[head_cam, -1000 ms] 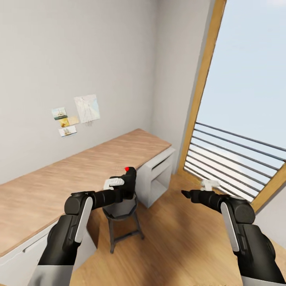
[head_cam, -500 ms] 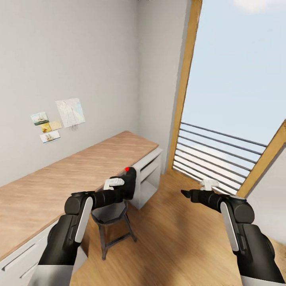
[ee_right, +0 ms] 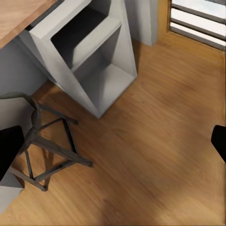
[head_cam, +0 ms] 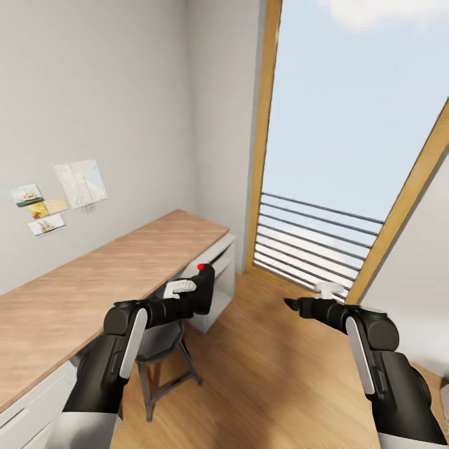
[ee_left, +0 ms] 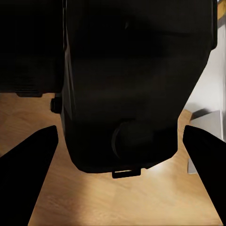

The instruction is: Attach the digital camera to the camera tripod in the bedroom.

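Your left gripper (head_cam: 198, 298) is clamped on the digital camera (head_cam: 203, 288), held upright ahead of your chest with its red button (head_cam: 200, 266) on top; in the left wrist view the black body (ee_left: 134, 84) sits between the fingers (ee_left: 28, 155). No tripod can be located from this position, so the direction from camera to mount cannot be stated; judged from that, you must turn or drive on before any attaching. To your left runs a wooden desk (head_cam: 93, 280) with a stool (head_cam: 159, 358) tucked beneath, close to the left arm. Ahead stands a tall window (head_cam: 349, 156) with railings. Your right gripper (head_cam: 292, 304) carries nothing; whether its jaws are apart I cannot tell. The floor (ee_right: 155, 155) ahead lies unobstructed.
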